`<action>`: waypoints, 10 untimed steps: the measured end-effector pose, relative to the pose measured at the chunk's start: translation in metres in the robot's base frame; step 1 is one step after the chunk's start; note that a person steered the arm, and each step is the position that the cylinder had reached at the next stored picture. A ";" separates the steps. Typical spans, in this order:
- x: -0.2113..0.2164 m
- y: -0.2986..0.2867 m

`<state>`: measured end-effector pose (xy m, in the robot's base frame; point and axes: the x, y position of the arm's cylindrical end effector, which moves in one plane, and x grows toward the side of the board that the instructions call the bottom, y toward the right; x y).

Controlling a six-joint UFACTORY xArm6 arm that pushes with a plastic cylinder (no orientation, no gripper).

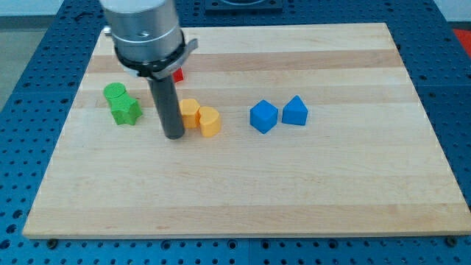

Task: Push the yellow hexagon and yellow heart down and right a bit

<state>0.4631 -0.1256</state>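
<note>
The yellow hexagon (190, 112) and the yellow heart (210, 121) sit side by side, touching, left of the board's middle. My tip (174, 135) rests on the board just left of and slightly below the hexagon, close to it or touching it; the rod rises up to the arm's grey body (142, 29) at the view's top left.
Two green blocks (121, 103) lie touching to the left of my tip. A red block (177, 73) is partly hidden behind the rod. A blue hexagon-like block (263, 116) and a blue triangular block (295, 111) sit right of the middle. The wooden board (294, 184) ends at blue perforated table.
</note>
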 end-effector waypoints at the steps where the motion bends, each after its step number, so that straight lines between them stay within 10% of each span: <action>1: -0.010 -0.023; 10: -0.034 0.038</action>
<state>0.4290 -0.0876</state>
